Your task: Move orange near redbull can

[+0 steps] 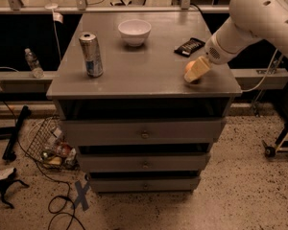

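The orange (188,67) lies near the right front edge of the grey cabinet top (144,66). My gripper (198,71) is down at the orange and covers its right side, so only its left part shows. The white arm (249,18) reaches in from the upper right. The redbull can (91,54) stands upright on the left side of the top, far from the orange.
A white bowl (134,31) sits at the back middle. A small black packet (189,46) lies at the back right, just behind the gripper. A water bottle (33,63) stands on a ledge left of the cabinet. A wire basket (50,145) and cables lie on the floor.
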Tool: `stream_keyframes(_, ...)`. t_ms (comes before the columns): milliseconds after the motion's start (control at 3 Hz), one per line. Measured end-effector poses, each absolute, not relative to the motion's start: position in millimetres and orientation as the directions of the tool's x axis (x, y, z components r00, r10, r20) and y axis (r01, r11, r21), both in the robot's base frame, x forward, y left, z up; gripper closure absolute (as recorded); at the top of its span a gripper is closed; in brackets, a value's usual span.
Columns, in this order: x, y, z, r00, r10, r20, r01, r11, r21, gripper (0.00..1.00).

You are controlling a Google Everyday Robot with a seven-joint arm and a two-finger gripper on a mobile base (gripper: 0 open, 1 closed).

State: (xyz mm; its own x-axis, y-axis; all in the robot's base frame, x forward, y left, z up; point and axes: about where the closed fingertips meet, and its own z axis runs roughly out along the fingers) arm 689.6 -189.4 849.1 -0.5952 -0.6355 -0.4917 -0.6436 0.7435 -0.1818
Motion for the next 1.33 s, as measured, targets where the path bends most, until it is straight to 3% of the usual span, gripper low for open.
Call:
stream_keyframes(333,694,-179,855,-0.562,-0.638,-0.526,-0.662,0.728,-0.176,0.56)
stream_keyframes(1000,697,-151,893,-0.408,-0.664,-0.627,-0.733,0.647,-0.208,0.99)
stream_keyframes(1333,697,-145,895,-0.372,-0.682,-0.63,-0.755,0.617,-0.222,1.0)
